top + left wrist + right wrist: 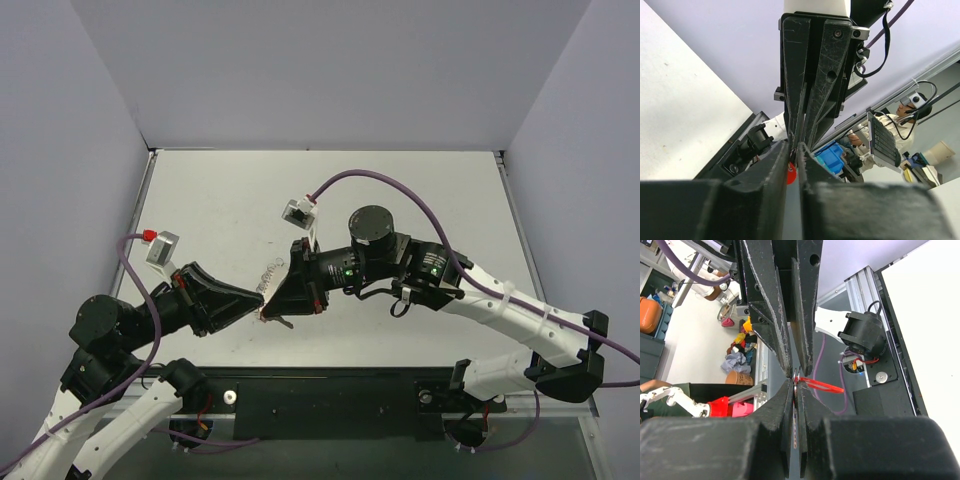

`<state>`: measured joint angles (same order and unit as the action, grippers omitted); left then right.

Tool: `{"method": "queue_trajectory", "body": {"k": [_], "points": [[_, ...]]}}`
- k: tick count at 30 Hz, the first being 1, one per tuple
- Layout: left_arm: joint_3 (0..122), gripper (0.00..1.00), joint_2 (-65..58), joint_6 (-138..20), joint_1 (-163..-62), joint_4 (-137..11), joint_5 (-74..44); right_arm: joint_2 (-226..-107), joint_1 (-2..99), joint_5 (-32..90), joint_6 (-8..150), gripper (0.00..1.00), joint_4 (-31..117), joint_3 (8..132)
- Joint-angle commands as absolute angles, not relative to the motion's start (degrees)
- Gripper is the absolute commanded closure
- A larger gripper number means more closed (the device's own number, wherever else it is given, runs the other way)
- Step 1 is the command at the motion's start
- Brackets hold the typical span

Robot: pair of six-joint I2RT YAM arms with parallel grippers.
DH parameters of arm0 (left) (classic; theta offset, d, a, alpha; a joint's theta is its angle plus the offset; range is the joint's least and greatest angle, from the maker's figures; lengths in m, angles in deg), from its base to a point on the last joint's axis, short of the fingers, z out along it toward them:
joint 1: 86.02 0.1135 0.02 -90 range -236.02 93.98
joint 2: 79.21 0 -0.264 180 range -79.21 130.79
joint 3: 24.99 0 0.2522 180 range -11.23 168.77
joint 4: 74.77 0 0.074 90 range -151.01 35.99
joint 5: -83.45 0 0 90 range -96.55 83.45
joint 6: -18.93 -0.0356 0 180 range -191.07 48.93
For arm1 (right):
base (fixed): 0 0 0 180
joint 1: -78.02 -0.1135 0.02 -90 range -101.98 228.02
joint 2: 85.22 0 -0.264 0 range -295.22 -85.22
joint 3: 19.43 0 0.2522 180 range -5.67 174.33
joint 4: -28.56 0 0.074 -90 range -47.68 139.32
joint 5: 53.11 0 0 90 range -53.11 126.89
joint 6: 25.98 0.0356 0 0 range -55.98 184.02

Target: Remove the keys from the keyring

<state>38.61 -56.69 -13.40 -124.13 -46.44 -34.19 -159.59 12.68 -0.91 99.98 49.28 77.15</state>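
My two grippers meet tip to tip above the table's middle. In the left wrist view my left gripper is shut, with the key's red head showing between its fingers. In the right wrist view my right gripper is shut on the thin metal keyring, seen edge-on. A red piece sticks out to the right at the tips. From above, the left gripper and right gripper touch, and they partly hide the key and ring.
The white table has walls at the back and both sides. A black base rail runs along the near edge. A purple cable loops over the right arm.
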Motion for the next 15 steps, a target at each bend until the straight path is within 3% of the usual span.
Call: {"method": "queue_trajectory", "body": {"k": [1, 4, 10, 15], "points": [[39.4, 0.83, -56.4, -13.6, -124.2, -49.5, -34.3, -159.7, 12.4, -0.8, 100.0, 1.00, 45.6, 79.1], [39.4, 1.00, -56.3, -13.4, -124.2, -49.8, -34.6, -159.6, 12.4, -0.8, 99.8, 1.00, 45.4, 79.0], [40.9, 1.00, -55.9, -14.9, -124.2, -48.2, -36.2, -160.3, 12.4, -1.1, 99.6, 1.00, 46.0, 79.8], [45.7, 1.00, -52.5, -21.6, -124.2, -39.2, -40.9, -163.3, 13.1, -4.1, 96.8, 1.00, 55.4, 84.5]]}}
